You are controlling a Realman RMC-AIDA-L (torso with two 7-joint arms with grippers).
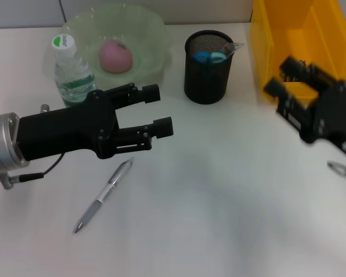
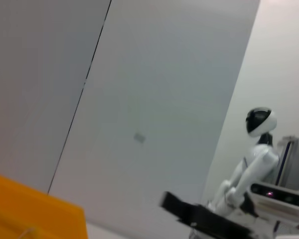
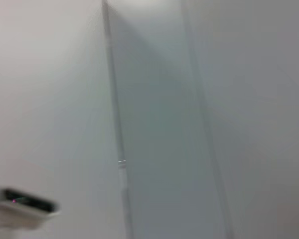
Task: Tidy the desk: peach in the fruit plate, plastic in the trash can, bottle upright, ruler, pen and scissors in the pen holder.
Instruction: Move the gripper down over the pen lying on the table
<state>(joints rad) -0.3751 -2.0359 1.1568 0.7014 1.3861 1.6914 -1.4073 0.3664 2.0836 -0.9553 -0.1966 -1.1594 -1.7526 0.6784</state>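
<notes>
1. While our left gripper [image 1: 161, 109] reaches in level from the left above the white surface [image 1: 219, 202], its fingers stand wide and hold nothing.
2. Our right gripper [image 1: 284, 78] hangs before the yellow plastic bin [image 1: 265, 34], fingers parted and empty.
3. We see the silver ballpoint pen [image 1: 104, 196] lying flat just below the left gripper, its long axis diagonal, tip toward our near left.
4. Beyond stand the black mesh pen holder [image 1: 207, 78], the upright clear water bottle [image 1: 72, 72] and the pink peach [image 1: 115, 56] in the pale green plate [image 1: 153, 34].
</notes>
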